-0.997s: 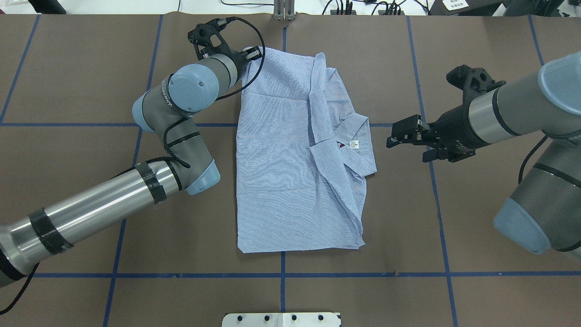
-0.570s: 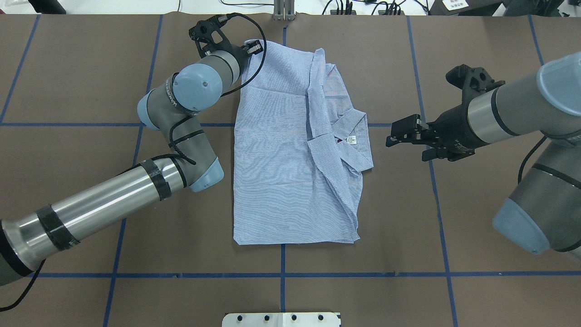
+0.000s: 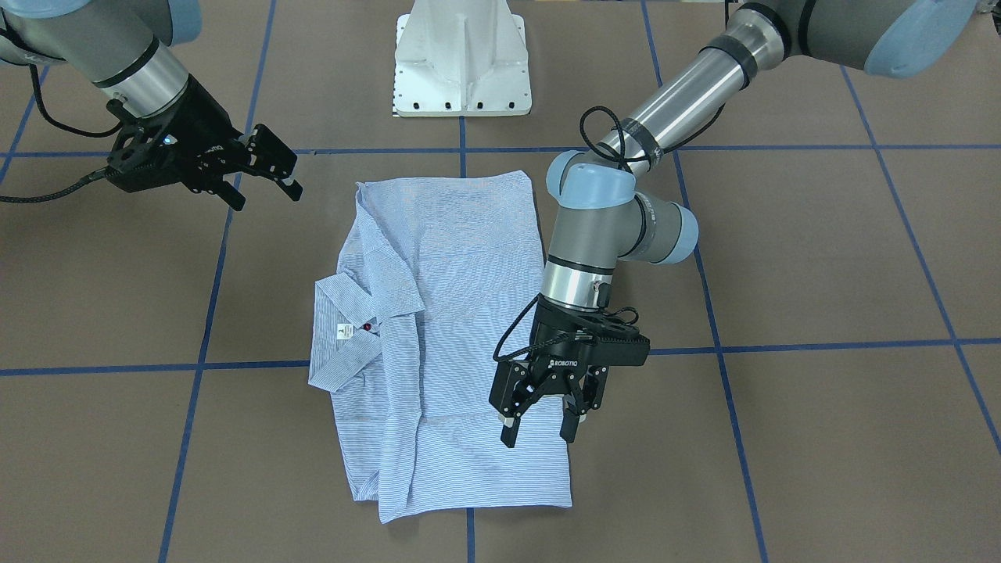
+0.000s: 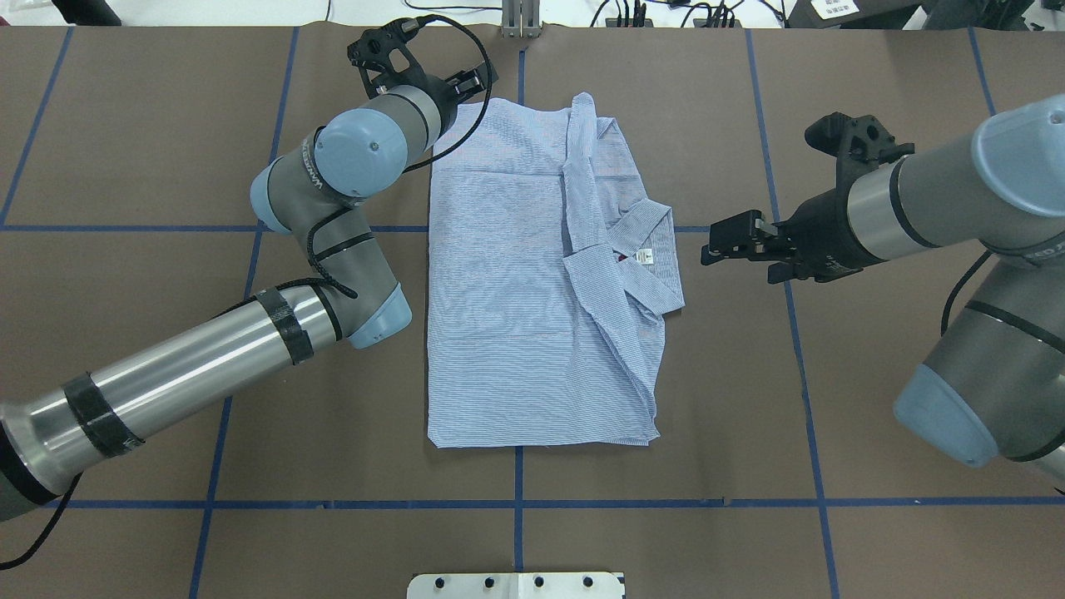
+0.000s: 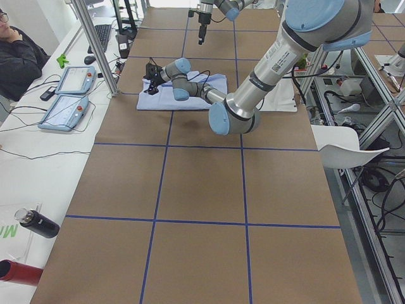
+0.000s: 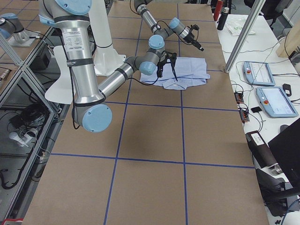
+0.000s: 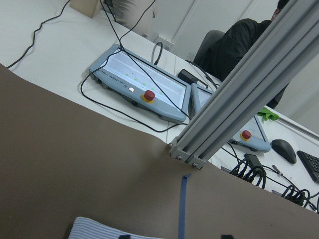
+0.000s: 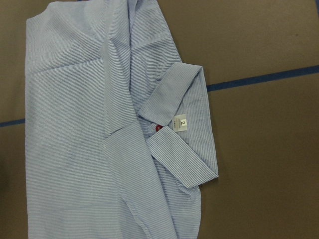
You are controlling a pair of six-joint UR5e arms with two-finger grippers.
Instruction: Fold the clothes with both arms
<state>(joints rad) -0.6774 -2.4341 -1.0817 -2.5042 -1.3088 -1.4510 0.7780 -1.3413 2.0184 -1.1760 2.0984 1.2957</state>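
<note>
Jaws of the left gripper [image 3: 539, 436] are seen spread apart with nothing held between them, poised just over the shirt's [image 4: 516, 291] far left corner, towards the far edge of the surface [image 4: 125, 125]; whether the fabric is touched there cannot be told. On the right gripper [image 4: 717, 247] the jaws are likewise parted and empty, and it is held above the surface just beside the collar [image 4: 645, 241], clear of the cloth. The striped shirt is laid flat at the middle of the brown surface, across the central blue tape line, and is drawn into a roughly rectangular packet. No loose sleeve is seen hanging out, so the sleeves and sides are judged to be folded in already. The collar, with its white label [image 4: 646, 257] and a red button showing beside it, is left jutting past the packet's right edge, and the layers along that side are uneven and slanted. The folding is therefore judged to be largely done. What appears to be left is the squaring of the right side, and perhaps one further fold.
</note>
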